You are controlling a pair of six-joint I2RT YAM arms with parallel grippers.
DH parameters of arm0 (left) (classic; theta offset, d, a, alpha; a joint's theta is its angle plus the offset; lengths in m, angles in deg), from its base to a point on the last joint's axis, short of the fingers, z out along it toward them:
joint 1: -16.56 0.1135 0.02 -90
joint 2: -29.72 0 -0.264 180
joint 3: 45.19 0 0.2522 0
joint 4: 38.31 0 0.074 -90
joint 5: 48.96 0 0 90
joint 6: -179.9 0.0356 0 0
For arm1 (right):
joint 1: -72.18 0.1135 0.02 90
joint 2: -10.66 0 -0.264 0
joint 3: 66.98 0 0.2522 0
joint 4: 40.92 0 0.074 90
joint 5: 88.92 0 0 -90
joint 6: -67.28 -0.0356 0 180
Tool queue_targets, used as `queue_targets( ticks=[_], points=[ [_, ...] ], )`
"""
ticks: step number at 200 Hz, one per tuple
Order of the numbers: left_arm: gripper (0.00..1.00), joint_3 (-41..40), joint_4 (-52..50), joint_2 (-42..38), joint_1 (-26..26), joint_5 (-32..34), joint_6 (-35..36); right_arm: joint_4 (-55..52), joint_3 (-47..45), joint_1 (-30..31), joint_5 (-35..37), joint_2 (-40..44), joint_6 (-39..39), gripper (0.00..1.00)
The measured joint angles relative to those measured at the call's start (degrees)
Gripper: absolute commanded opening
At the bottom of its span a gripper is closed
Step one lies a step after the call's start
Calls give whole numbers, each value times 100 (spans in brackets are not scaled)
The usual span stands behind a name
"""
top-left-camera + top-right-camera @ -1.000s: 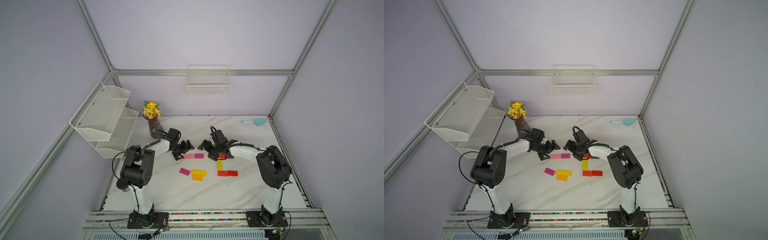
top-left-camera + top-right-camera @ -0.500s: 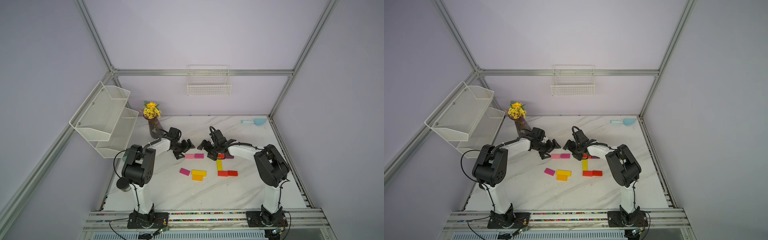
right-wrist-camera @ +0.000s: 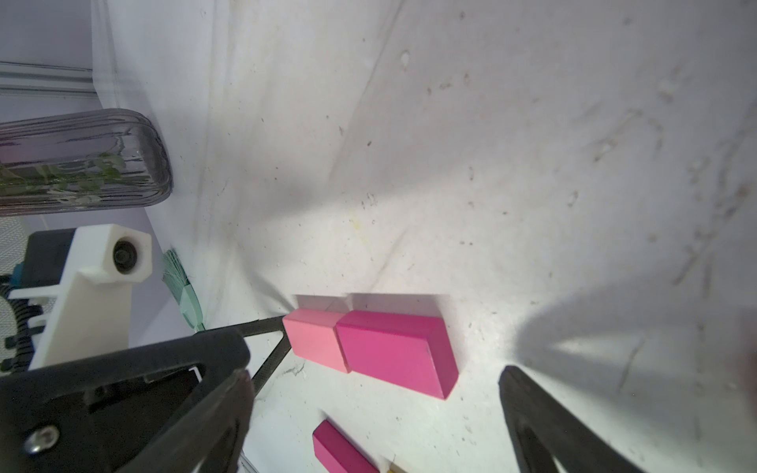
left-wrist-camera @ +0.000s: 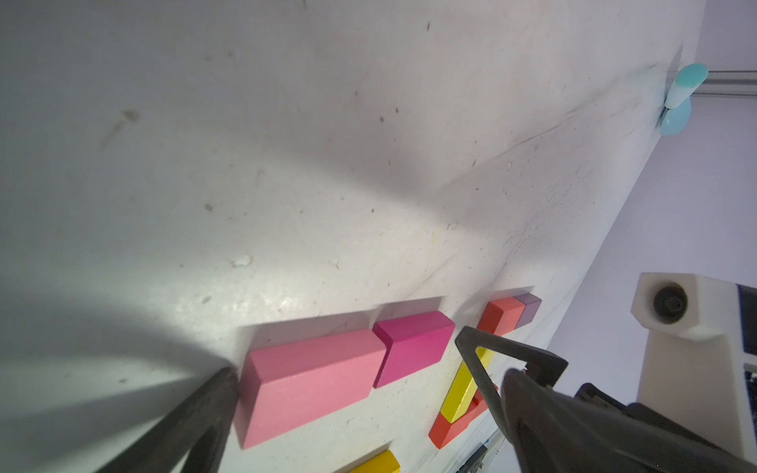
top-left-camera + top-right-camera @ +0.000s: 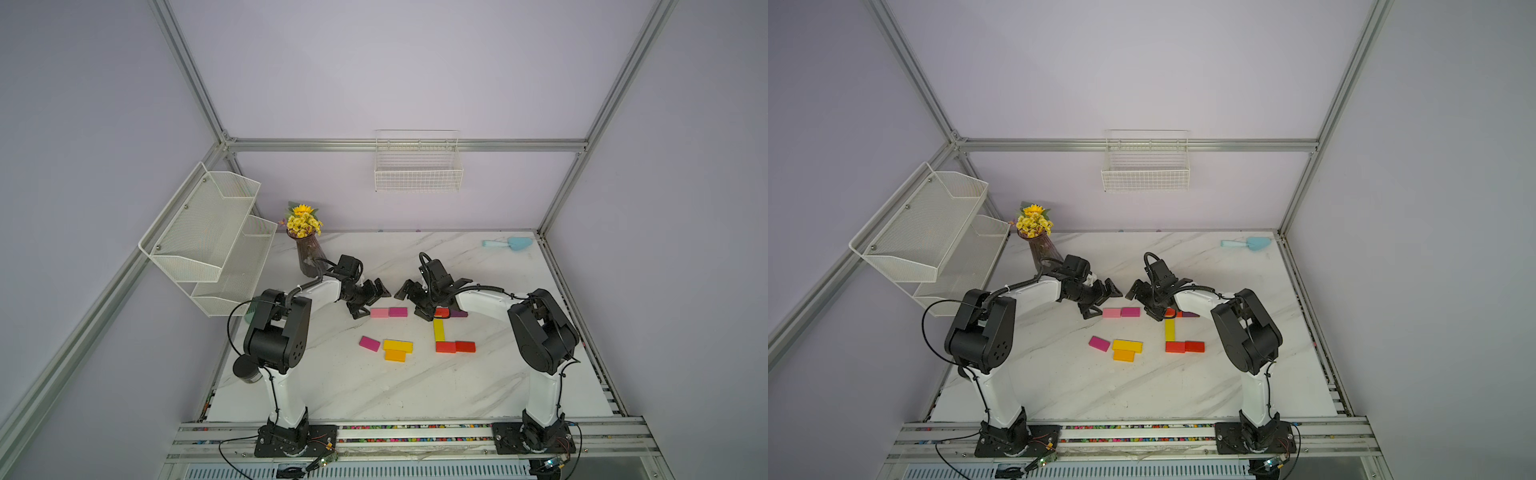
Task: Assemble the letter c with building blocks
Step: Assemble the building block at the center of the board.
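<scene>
My left arm (image 5: 322,291) reaches over the counter (image 5: 332,386) with its jaws spread wide. One fingertip (image 4: 221,389) sits just against the left end of the light pink block (image 5: 379,312), which lies end to end with a magenta block (image 5: 398,311). Nearer to me lie a tilted magenta block (image 5: 370,343) and a yellow block (image 5: 397,345) with an orange block (image 5: 395,355) touching its near side. My right arm (image 5: 478,300), jaws spread and holding nothing, hangs over a red block (image 5: 441,311) that touches a purple block (image 5: 459,313). From there a long yellow block (image 5: 439,329) runs nearward to two red blocks (image 5: 455,347) side by side.
</scene>
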State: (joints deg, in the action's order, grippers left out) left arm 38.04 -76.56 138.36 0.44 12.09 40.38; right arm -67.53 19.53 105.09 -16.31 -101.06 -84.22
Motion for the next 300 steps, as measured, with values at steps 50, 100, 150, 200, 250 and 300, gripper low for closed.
queue_targets(
  ticks=[50,100,150,200,250,300],
  points=[
    [100,-4,42,0,-59,-4,-92,0,0,0,-2,0,0,95],
    [100,-4,48,2,-68,-2,-94,0,0,0,-7,0,0,95],
    [100,7,57,13,-68,-4,-94,0,-33,0,-17,7,0,95],
    [100,7,57,13,-68,-2,-94,2,-94,0,-42,37,4,95],
    [100,48,-70,7,-44,15,-63,-22,-229,0,-173,363,103,95],
    [100,72,-365,-404,221,46,103,-186,-529,33,-267,1003,409,95]
  ],
)
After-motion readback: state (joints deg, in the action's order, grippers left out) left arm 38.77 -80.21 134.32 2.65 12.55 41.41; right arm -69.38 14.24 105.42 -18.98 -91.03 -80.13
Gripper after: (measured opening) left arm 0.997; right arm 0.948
